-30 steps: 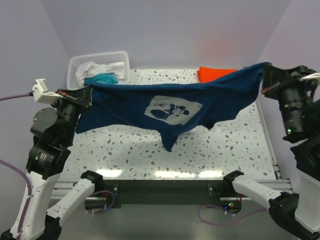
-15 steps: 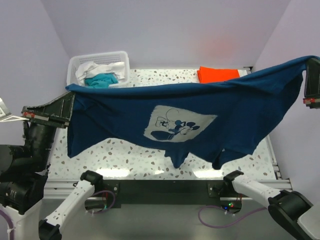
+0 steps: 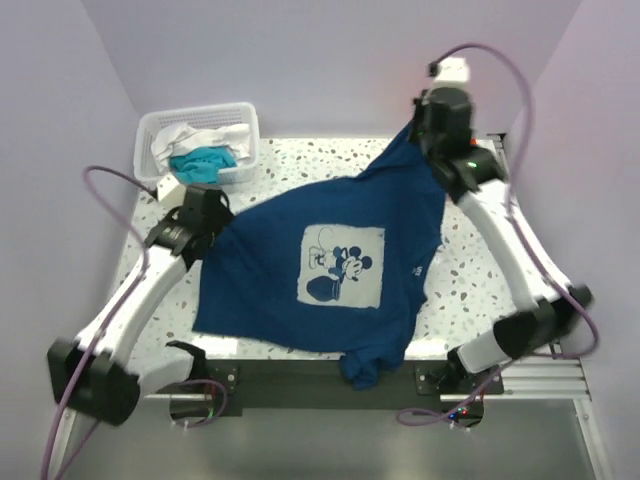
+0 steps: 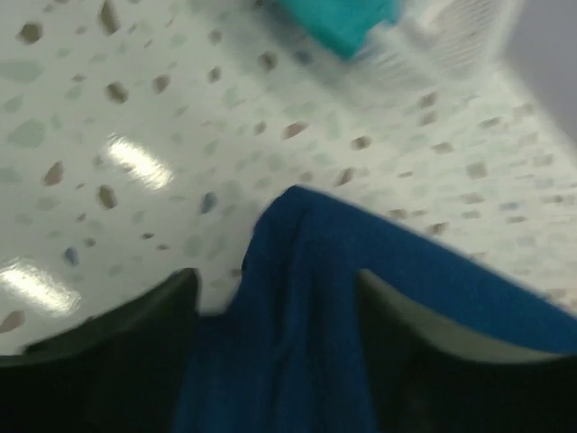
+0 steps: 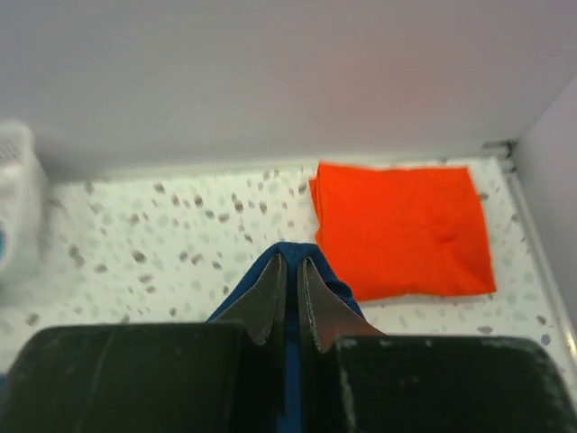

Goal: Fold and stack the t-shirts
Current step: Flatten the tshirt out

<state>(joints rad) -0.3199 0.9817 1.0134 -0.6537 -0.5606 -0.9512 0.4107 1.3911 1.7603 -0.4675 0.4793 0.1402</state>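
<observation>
At frame centre the navy t-shirt (image 3: 300,290) lies spread; the left gripper (image 4: 275,289) stands open over one corner, the right gripper (image 5: 288,262) pinches another at upper right. The overhanging lower hem (image 3: 360,368) may drag it off the table (image 3: 300,160).

The navy t-shirt (image 3: 250,290) was deep blue, with a pale square print (image 3: 343,264) showing a dark cartoon mouse. The orange t-shirt (image 5: 401,230) was plain and bright. At ten o'clock, a white slatted basket (image 3: 198,113) held a teal t-shirt (image 3: 205,160) and a white t-shirt (image 3: 180,135). The table (image 3: 300,160) was white, flecked brown and grey.
</observation>
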